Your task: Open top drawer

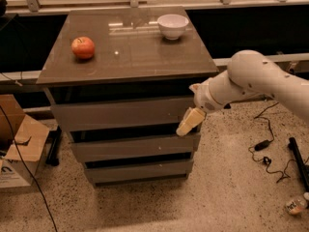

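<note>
The top drawer (120,112) is the uppermost grey-brown front of the cabinet, under the brown countertop (128,52); its flat panel sits flush and closed. Two shorter drawer fronts (130,148) lie below it. My gripper (188,123) hangs from the white arm (251,81) at the right end of the top drawer's front, by its lower right corner, with its cream fingers pointing down and to the left.
A red apple (83,47) and a white bowl (173,26) rest on the countertop. A cardboard box (17,144) stands on the floor at the left. Black cables (270,149) and a bottle (295,205) lie on the speckled floor at the right.
</note>
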Action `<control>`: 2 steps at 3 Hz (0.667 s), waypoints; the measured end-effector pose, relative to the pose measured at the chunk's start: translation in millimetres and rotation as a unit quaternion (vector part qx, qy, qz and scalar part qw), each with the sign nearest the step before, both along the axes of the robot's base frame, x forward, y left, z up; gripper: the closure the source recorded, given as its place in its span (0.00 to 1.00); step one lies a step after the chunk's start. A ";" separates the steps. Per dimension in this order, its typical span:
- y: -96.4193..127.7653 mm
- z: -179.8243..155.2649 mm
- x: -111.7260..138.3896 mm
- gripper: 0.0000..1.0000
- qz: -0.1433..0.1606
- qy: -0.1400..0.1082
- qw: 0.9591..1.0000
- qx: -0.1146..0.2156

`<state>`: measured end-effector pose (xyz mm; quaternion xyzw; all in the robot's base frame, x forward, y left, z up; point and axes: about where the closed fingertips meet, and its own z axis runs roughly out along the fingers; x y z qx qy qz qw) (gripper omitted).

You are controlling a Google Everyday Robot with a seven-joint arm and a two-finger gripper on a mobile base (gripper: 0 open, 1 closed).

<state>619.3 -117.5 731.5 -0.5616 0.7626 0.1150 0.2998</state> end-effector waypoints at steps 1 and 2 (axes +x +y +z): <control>4.3 -25.6 24.7 0.00 0.008 0.007 1.000 -0.001; 14.5 -50.0 44.8 0.00 0.023 0.019 1.000 0.000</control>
